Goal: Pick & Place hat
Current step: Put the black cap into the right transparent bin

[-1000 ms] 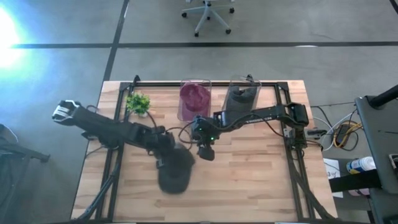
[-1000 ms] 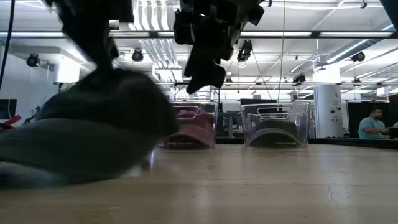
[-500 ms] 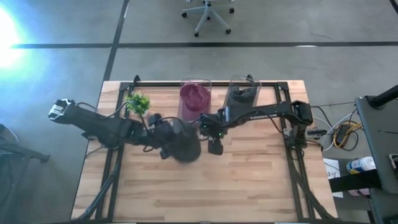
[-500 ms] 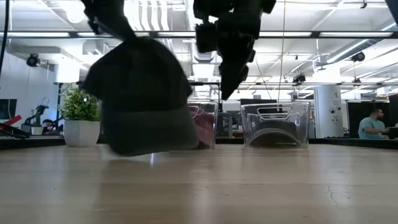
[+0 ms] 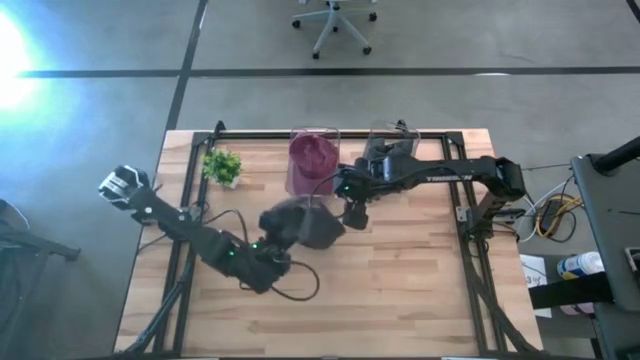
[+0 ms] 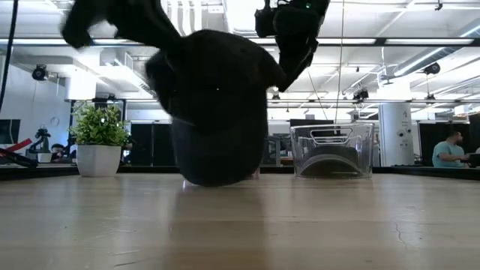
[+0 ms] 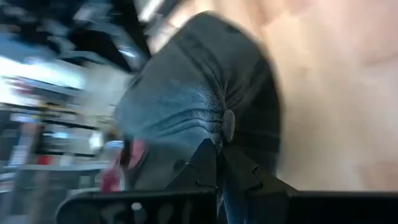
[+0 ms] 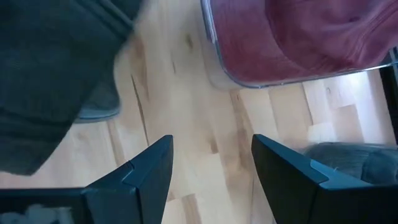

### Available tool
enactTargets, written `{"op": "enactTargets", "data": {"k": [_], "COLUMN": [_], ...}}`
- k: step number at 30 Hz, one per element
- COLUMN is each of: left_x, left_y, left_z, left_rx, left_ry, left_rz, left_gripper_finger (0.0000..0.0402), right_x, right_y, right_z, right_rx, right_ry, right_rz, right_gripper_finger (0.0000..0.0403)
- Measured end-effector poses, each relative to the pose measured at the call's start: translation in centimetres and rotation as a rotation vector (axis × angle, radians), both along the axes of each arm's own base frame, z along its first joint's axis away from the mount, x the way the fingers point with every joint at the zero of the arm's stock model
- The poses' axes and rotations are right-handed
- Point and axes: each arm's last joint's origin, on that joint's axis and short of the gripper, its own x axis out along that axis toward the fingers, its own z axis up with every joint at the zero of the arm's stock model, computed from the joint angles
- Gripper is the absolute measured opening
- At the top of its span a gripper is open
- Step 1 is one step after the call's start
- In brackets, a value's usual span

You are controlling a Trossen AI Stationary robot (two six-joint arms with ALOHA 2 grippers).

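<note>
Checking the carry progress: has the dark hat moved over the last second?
Yes. In the high view the dark hat, held by the left gripper, has shifted up off the near table toward the clear bin with the maroon hat.

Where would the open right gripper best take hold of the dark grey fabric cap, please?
Probably the loose lower rim of the dark grey fabric cap, approached from the clear-bin side. The shut left gripper pinches its crown, so the cap hangs free, and the open right gripper sits right beside that edge.
</note>
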Motion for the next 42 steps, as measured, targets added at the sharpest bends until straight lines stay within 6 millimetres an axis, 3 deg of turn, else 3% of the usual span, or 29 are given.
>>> {"op": "enactTargets", "data": {"k": [5,12,17,20,24,29,34,42], "left_x": [-1.8,-4.3,-4.7,-4.6,-3.9,-3.4,-3.2,-2.4], "left_y": [-1.1,-5.8,-9.1,-9.9,-10.1,-10.7,-10.4,-8.8], "left_z": [-5.2,-9.6,-10.9,-10.3,-8.8,-7.2,-7.4,-8.5], "left_rx": [0.171,0.145,0.074,0.066,-0.085,-0.167,-0.258,-0.321], "left_ry": [0.151,0.259,0.356,0.363,0.377,0.338,0.357,0.435], "left_rz": [-0.041,-0.215,-0.355,-0.329,-0.230,-0.222,-0.176,-0.126], "left_gripper_finger": [0.0003,0.0004,0.0005,0.0007,0.0023,0.0049,0.0062,0.0064], "right_x": [-0.2,-0.1,0.6,1.7,3.9,6.2,8.1,10.4], "right_y": [0.1,0.4,1.3,2.4,4.1,5.1,5.4,7.6], "right_z": [-0.6,-1.7,-2.7,-3.7,-5.8,-9.0,-10.8,-11.1], "right_rx": [0.011,0.121,0.303,0.411,0.499,0.539,0.632,0.697], "right_ry": [0.038,0.029,-0.057,-0.110,-0.163,-0.122,-0.127,-0.191], "right_rz": [0.041,0.064,0.091,0.110,0.143,0.124,0.129,0.202], "right_gripper_finger": [0.0217,0.0217,0.0217,0.0217,0.0217,0.0217,0.0217,0.0217]}}
